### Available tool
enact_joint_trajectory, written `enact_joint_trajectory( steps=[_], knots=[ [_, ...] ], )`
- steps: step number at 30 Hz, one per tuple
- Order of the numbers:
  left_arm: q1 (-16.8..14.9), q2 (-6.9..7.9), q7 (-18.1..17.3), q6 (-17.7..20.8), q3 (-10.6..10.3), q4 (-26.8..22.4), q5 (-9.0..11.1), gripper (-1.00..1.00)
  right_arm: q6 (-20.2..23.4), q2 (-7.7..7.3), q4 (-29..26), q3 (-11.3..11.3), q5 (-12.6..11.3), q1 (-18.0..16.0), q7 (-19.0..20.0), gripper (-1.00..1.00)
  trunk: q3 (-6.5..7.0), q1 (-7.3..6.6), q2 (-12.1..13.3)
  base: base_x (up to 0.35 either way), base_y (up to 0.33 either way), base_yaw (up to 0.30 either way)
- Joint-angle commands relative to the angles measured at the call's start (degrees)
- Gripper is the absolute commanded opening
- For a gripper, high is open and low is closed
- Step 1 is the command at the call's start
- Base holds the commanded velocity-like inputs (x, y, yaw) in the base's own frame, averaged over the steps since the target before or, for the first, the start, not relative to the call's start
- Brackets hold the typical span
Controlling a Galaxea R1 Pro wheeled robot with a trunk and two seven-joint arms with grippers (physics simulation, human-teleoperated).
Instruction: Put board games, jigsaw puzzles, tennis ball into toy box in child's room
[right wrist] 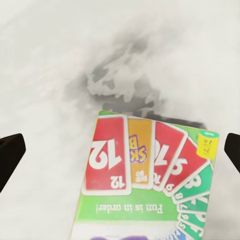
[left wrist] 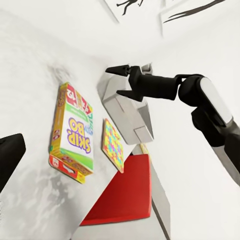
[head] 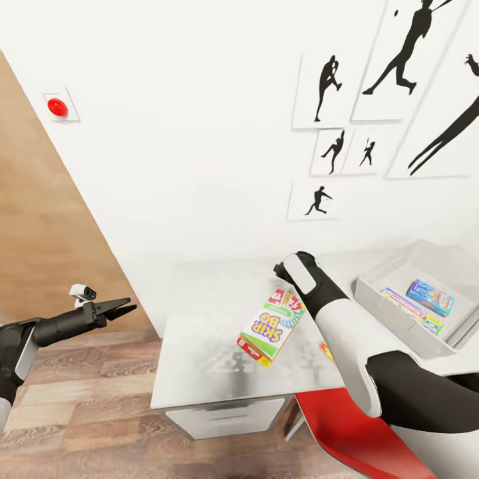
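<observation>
On the table (head: 199, 372), the wide-open right gripper (left wrist: 122, 80) hovers over the board game (head: 271, 326).

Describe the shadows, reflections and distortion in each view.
Head view: wide-angle lens bends the wall and posters; the table shows blurred mottled reflections. Left wrist view: scene tilted sideways, game box sharp. Right wrist view: a dark smudged shadow lies on the table beyond the box, whose print is slightly soft.

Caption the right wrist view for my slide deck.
Open right gripper poised above the Skip-Bo board game on the table.
</observation>
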Motion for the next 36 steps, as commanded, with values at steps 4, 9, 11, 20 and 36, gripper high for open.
enact_joint_trajectory(
  steps=[4, 9, 11, 20, 36],
  knots=[
    [-0.1, 0.02, -0.2, 0.6, 0.0, 0.0, 0.0, 1.0, -0.1, -0.09, 0.4, 0.3, -0.3, -0.1, -0.4, 1.0, -0.49, 0.03, -0.1, 0.0, 0.0, 0.0],
    [0.0, 0.01, -0.2, 0.6, 0.0, 0.0, 0.0, 1.0, -0.3, -0.11, 0.5, 0.3, -0.3, -0.2, -0.5, 1.0, -0.96, 0.03, -0.1, 0.0, 0.0, 0.0],
    [0.0, 0.01, -0.2, 0.6, 0.0, 0.0, 0.0, 1.0, -0.3, -0.12, 0.6, 0.3, -0.3, -0.4, -0.6, 1.0, -1.14, 0.03, -0.1, 0.0, 0.0, 0.0],
    [0.0, -0.01, -0.2, 0.5, 0.0, 0.0, 0.0, 1.0, -0.4, -0.81, 0.6, 0.2, -0.3, -1.7, -0.9, 1.0, -1.99, 0.03, -0.1, 0.0, 0.0, 0.0],
    [0.0, -0.13, -0.2, 0.5, -0.1, 0.0, 0.0, 1.0, -0.4, -1.7, 0.7, 0.2, -0.3, -3.0, -1.0, 1.0, -3.5, 0.03, -0.1, 0.0, 0.0, 0.0]
  ],
)
